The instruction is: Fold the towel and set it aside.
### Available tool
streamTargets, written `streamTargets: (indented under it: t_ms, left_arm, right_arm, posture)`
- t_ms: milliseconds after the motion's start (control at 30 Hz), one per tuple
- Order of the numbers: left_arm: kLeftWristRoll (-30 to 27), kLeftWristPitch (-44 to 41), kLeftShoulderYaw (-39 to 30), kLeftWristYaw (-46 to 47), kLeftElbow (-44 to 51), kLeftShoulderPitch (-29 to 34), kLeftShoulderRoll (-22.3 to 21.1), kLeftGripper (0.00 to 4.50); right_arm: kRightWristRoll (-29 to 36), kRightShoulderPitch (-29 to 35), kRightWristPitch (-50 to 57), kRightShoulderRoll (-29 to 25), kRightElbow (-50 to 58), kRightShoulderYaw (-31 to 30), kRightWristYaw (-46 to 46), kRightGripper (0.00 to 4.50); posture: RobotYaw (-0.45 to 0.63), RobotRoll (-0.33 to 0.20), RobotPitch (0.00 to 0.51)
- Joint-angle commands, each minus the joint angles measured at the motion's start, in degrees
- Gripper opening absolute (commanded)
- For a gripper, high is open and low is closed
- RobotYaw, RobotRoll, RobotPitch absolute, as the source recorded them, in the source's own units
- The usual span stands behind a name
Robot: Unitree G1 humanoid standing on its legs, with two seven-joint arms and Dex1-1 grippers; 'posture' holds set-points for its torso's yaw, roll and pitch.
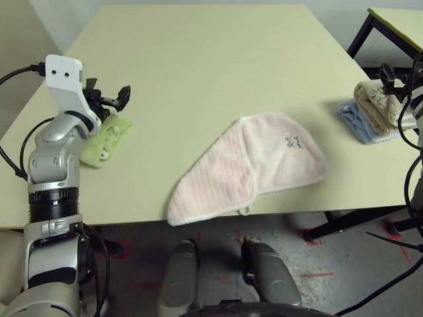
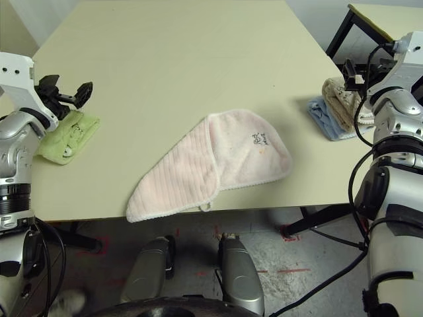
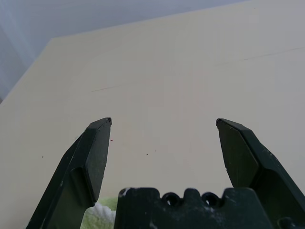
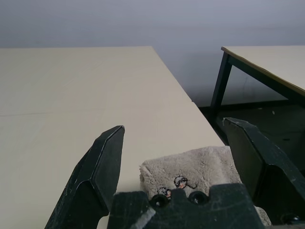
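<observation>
Towel (image 1: 248,166) sits at the near tabletop (image 1: 198,66) edge, folded over once, loop hanging off the rim. I see left gripper (image 1: 109,99) fingers spread, empty, above the green cloth (image 1: 104,140). Right gripper (image 4: 174,143) fingers released too, over the beige cloth (image 1: 380,102) stacked on the blue cloth (image 1: 357,122).

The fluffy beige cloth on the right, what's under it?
The folded fluffy beige cloth lies on top of a folded light blue cloth, whose edge peeks out toward the pale pink ribbed towel. The rest of the blue one is covered, and the cream table is beneath both.
</observation>
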State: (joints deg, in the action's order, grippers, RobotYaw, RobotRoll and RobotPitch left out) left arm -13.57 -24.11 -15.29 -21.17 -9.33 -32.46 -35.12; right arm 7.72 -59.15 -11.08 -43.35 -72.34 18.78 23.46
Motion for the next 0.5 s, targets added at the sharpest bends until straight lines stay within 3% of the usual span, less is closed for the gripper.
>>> streamTargets:
  t_ms: [33,267,500]
  left_arm:
    - [0.32,0.41,0.19,-0.34,-0.84,-0.44,-0.04,4.5]
    - [-1.17,-1.78,0.09,-1.45,2.57,0.74,-0.01,4.5]
    - [-6.84,-8.52,0.62,-7.1,9.1,-0.5,-0.92,4.5]
  right_arm:
    - [0.01,0.4,0.41,0.1,-0.7,0.26,-0.04,4.47]
    - [-0.23,-0.26,0.99,0.42,-0.78,-0.15,1.41,4.47]
    - [-2.03,-3.65,3.81,0.93,-0.7,-3.22,7.6,4.47]
  posture:
    - [0.11,0.0,0.099]
    - [0.12,0.0,0.097]
    - [0.12,0.0,0.108]
